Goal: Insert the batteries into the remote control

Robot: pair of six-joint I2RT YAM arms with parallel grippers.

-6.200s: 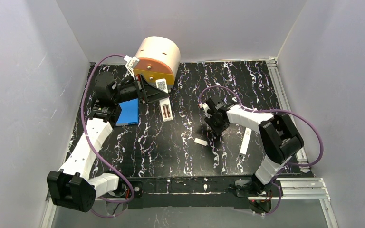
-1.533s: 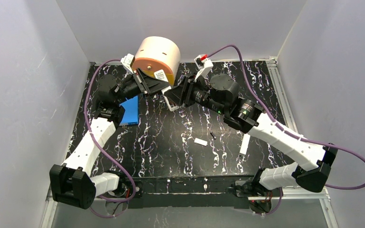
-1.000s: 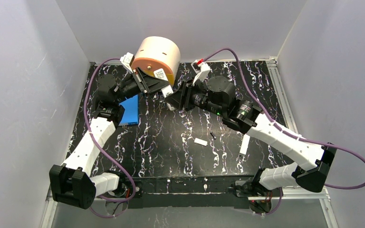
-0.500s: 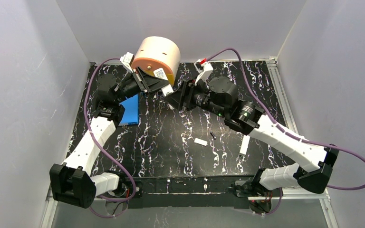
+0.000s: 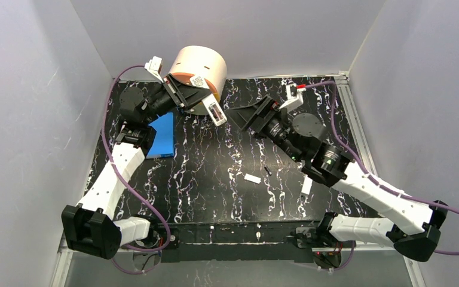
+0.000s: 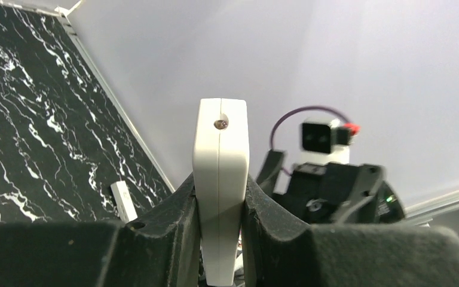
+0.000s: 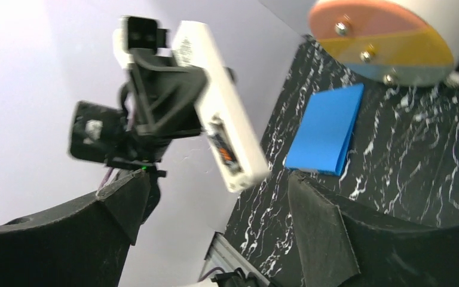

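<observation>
My left gripper point(image 5: 199, 102) is shut on the white remote control point(image 5: 215, 113), held in the air in front of the cylinder. The left wrist view shows its thin edge point(image 6: 220, 167) clamped between the pads. In the right wrist view the remote control point(image 7: 218, 134) faces me with its open compartment point(image 7: 223, 147) showing dark and orange parts; whether a battery lies inside I cannot tell. My right gripper point(image 5: 242, 115) point(image 7: 215, 200) stands wide open to the right of the remote, holding nothing. One dark battery point(image 5: 267, 170) lies on the table.
A small white cover piece point(image 5: 252, 178) lies beside the battery, and a long white bar point(image 5: 306, 185) point(image 6: 122, 201) lies further right. A blue pad point(image 5: 162, 136) point(image 7: 326, 127) sits at the left. A pale cylinder with a coloured face point(image 5: 198, 67) point(image 7: 382, 39) stands at the back.
My right gripper has opened wide and drawn back to the right, away from the remote. The left gripper has lifted and swung the remote slightly, still gripping it.
</observation>
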